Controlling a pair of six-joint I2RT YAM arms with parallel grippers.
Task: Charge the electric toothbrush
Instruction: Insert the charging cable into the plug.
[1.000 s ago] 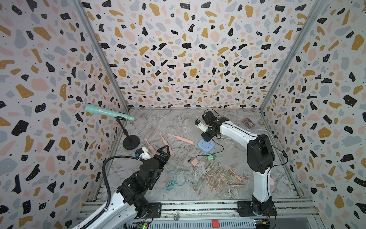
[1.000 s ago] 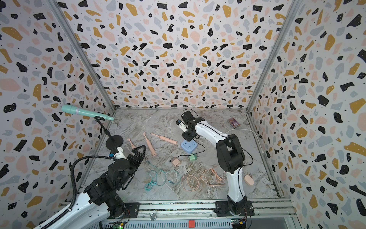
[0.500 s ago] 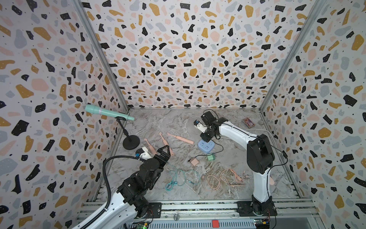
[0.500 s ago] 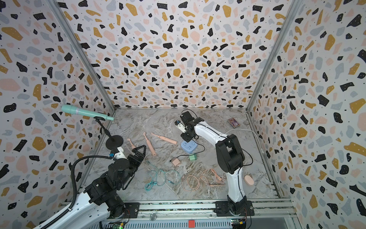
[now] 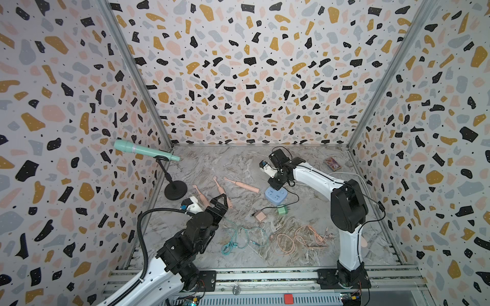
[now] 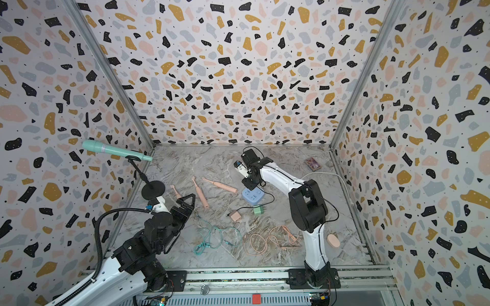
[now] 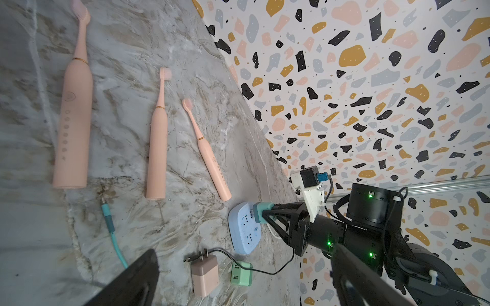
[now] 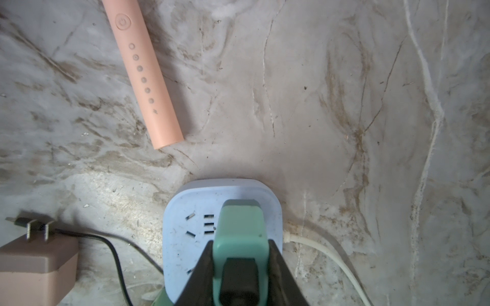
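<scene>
My right gripper (image 8: 241,245) pinches the green plug (image 8: 238,212) against the blue socket block (image 8: 183,212). If I push at a tilt, the prongs could miss and shove the block aside. My left gripper (image 5: 222,200) gapes wide, empty. The pink toothbrush (image 8: 143,74) lies flat on the table (image 8: 318,106) near the block, slim and smooth, with no cable attached.
</scene>
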